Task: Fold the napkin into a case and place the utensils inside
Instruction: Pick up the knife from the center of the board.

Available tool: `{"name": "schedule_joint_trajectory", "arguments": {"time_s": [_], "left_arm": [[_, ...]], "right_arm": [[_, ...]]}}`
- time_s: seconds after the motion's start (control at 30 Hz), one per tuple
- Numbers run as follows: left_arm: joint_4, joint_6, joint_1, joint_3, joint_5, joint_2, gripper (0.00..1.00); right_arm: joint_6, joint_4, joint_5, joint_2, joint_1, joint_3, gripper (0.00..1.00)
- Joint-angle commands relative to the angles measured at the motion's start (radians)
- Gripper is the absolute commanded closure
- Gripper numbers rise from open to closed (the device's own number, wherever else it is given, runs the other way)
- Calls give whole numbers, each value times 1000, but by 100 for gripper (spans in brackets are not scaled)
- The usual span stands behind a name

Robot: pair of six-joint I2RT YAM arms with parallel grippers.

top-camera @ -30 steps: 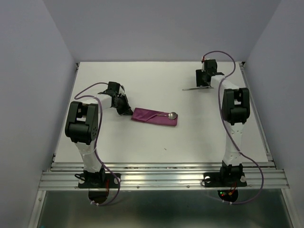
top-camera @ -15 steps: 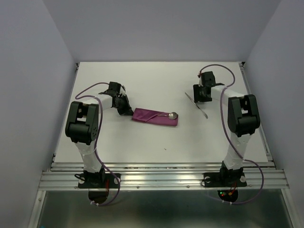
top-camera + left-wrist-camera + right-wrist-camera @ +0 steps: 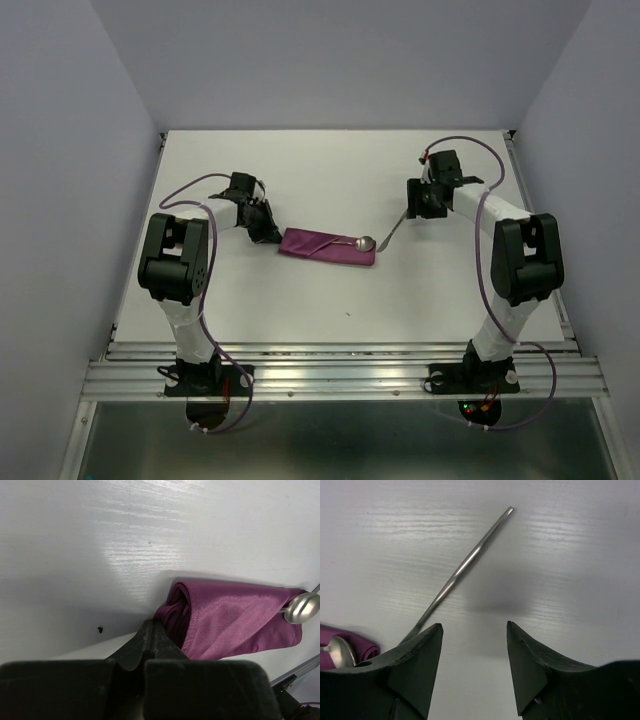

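White worktop (image 3: 300, 295) enclosed by plain grey walls (image 3: 330, 60). Item: case (image 3: 320, 246), plum cloth folded flat and narrow, about midway between the left and right edges. Item: spoon (image 3: 364, 242), bowl protruding at the case's right end, handle running into the cloth. Item: left tool (image 3: 150, 628), jaws pressed together, tip against the case's left end; a pinch on the cloth cannot be confirmed. Item: rod-like utensil (image 3: 465, 565), flat on the worktop, slanting from beside the spoon bowl toward the far right corner. Item: right tool (image 3: 474, 625), jaws apart, holding nothing, just beside the rod.

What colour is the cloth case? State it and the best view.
Plain plum purple, unpatterned; the case shows best in the left wrist view.
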Motion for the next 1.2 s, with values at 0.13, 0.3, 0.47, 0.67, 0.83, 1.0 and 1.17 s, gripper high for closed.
{"name": "schedule_joint_trajectory", "arguments": {"time_s": [0.13, 0.3, 0.47, 0.67, 0.83, 1.0, 1.17], "left_arm": [[-29, 14, -15, 21, -7, -23, 100], [-30, 15, -22, 25, -6, -24, 100], [-30, 17, -22, 18, -10, -29, 100], [-30, 21, -22, 11, -12, -37, 100], [-29, 25, -22, 8, -10, -35, 100], [-29, 26, -22, 6, -10, -37, 100], [-30, 26, -22, 5, -13, -38, 100]], "right_arm": [[255, -25, -3, -9, 48, 40, 41], [328, -26, 50, 39, 103, 48, 26], [335, -60, 174, 114, 144, 98, 33], [358, -92, 308, 171, 190, 112, 46], [374, -78, 386, 169, 190, 97, 49], [345, -72, 397, 217, 190, 135, 59], [319, -52, 359, 235, 190, 150, 99]]}}
